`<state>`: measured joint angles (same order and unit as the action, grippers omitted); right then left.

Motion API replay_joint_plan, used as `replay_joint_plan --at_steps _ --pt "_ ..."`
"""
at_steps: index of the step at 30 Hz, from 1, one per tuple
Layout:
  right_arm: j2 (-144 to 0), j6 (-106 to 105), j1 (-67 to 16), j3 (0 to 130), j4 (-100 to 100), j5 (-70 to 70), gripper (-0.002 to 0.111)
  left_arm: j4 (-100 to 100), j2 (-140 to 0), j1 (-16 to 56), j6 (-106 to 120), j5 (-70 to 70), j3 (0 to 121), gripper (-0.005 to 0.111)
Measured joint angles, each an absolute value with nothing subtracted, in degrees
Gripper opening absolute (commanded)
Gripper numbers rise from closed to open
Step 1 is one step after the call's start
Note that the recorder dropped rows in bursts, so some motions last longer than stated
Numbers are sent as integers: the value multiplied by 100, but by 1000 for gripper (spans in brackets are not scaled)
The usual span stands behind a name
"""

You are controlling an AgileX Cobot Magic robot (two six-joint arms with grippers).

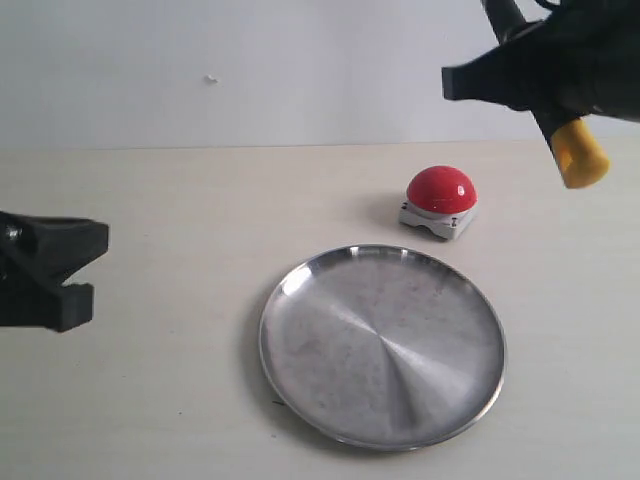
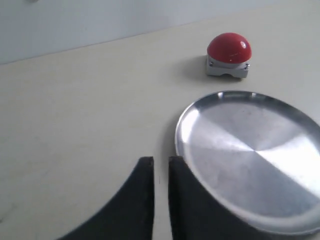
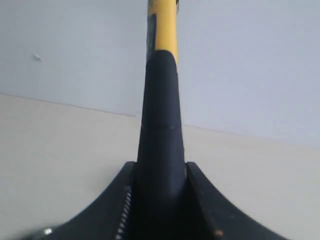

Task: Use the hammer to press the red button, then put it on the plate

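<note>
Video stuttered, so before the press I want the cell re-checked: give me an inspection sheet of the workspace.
Surface: pale tabletop, carrying only the job's things.
Job's things: hammer held in the air, yellow end lowest, head out of view; red button untouched, just beyond the plate; plate empty.
Clutter: nothing seen.
Grippers: right end effector shut on the hammer's handle, above and right of the button; left end effector fingers nearly together, empty, left of the plate.
Cables: nothing seen.
Surroundings: plain light wall with one small mark.
</note>
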<state>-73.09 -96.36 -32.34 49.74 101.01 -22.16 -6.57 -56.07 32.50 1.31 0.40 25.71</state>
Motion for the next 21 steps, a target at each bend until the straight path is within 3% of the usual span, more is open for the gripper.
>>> replay_joint_plan --at_steps 8,21 --pt "-7361 -9678 -3234 4136 10196 -2362 0 -905 -4900 2827 112 -664 1489 0" --pt "-8176 -8822 -3234 3907 10219 -2374 0 -1113 -4795 2760 112 -670 1315 0"
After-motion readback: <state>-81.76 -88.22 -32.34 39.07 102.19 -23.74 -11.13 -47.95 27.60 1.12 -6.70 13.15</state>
